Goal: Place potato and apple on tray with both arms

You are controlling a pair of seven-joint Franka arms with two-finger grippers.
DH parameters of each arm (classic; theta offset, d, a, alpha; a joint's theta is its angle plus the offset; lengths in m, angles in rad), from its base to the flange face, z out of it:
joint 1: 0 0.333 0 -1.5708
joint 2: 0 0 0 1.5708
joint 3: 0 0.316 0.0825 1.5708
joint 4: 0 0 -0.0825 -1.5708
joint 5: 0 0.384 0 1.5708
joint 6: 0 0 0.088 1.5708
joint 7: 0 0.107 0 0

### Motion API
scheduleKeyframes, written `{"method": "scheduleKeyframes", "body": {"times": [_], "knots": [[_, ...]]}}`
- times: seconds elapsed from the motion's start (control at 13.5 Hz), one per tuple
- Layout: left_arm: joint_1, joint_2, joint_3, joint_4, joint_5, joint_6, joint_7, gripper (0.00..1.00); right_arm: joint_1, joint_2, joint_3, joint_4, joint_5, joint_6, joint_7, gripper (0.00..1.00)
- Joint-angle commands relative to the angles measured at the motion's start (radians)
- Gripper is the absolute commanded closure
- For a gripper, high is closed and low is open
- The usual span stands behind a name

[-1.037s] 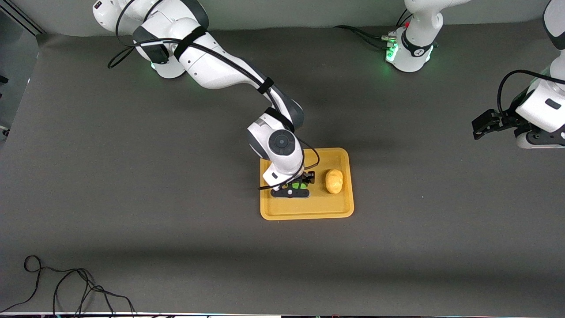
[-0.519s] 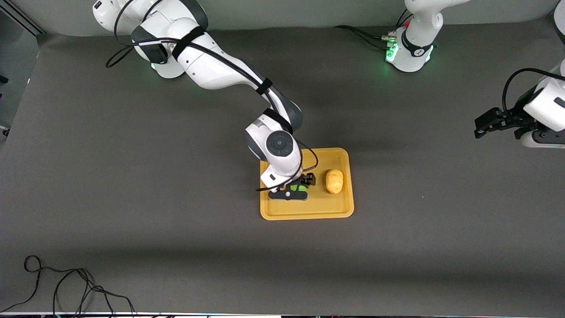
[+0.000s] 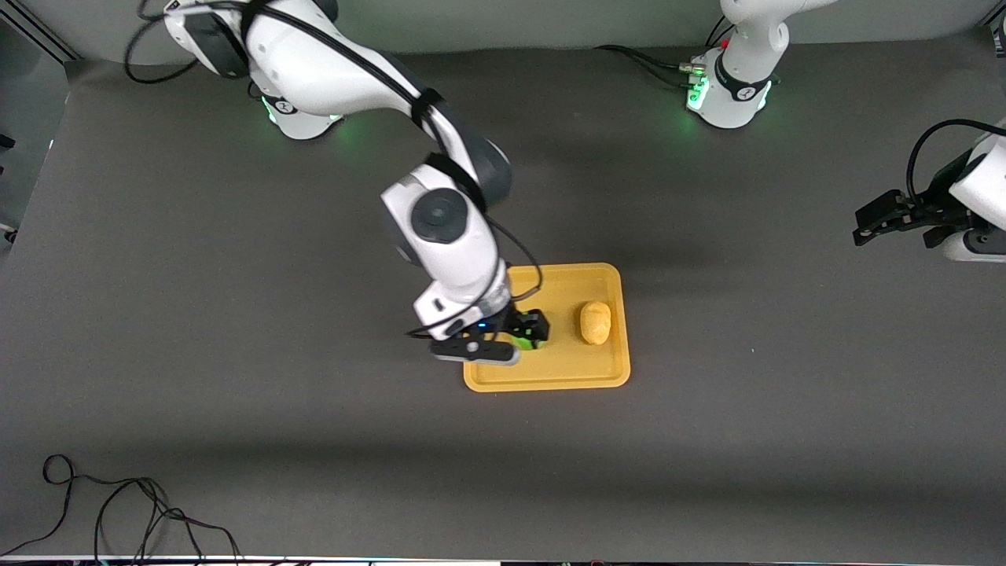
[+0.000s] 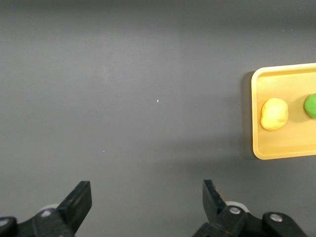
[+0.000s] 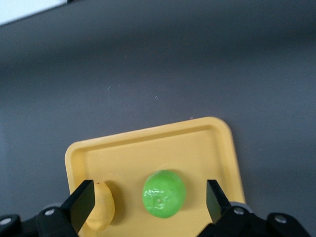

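Orange-yellow tray (image 3: 597, 376) holding potato (image 3: 595, 322) and apple (image 5: 164, 193), right end effector (image 5: 148, 202) released above apple, left end effector (image 4: 145, 207) released, waiting.

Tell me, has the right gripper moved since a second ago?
Yes. The right gripper has let go of the apple and lifted, shifting toward the right arm's end of the tray.

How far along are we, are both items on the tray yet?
Done: the lumpy yellow-tan potato and round green apple both lie on the flat orange-yellow tray. In hand: nothing; the right gripper is open above the apple, the left gripper open over bare table. Left: probably only pulling the right arm away.
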Motion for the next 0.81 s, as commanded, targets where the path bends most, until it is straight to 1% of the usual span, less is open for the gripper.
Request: {"method": "scheduleKeyframes", "body": {"times": [0.0,0.15,0.3,0.37,0.44,0.52,0.59,0.67,0.74], "knots": [[-0.025,-0.031,0.022,-0.023,-0.001,0.002,0.014,0.0,-0.057,-0.102,0.003,-0.073,-0.01,-0.112,0.0,0.0],[-0.011,-0.019,0.02,-0.015,-0.001,-0.001,0.02,0.0,-0.11,-0.157,0.003,-0.074,-0.01,-0.203,-0.021,0.0],[-0.01,-0.02,0.022,-0.017,0.0,-0.007,0.02,0.0,-0.167,-0.235,0.001,-0.112,-0.01,-0.265,-0.232,0.0],[-0.01,-0.02,0.022,-0.017,0.0,-0.009,0.02,0.0,-0.208,-0.278,0.001,-0.135,-0.008,-0.285,-0.277,0.0],[-0.004,-0.02,0.022,-0.017,-0.001,-0.01,0.02,0.0,-0.242,-0.333,0.003,-0.177,-0.01,-0.309,-0.288,0.0],[-0.005,-0.019,0.02,-0.017,-0.001,-0.009,0.02,0.0,-0.275,-0.399,0.004,-0.242,-0.011,-0.311,-0.311,0.0],[-0.007,-0.02,0.019,-0.017,0.0,-0.009,0.02,0.0,-0.311,-0.468,0.004,-0.311,-0.013,-0.311,-0.384,0.0],[-0.01,-0.02,0.019,-0.017,0.0,-0.007,0.02,0.0,-0.334,-0.525,0.001,-0.367,-0.017,-0.317,-0.501,0.0],[-0.01,-0.02,0.019,-0.015,0.0,-0.007,0.02,0.0,-0.379,-0.575,-0.002,-0.407,-0.017,-0.341,-0.578,0.0]]}}
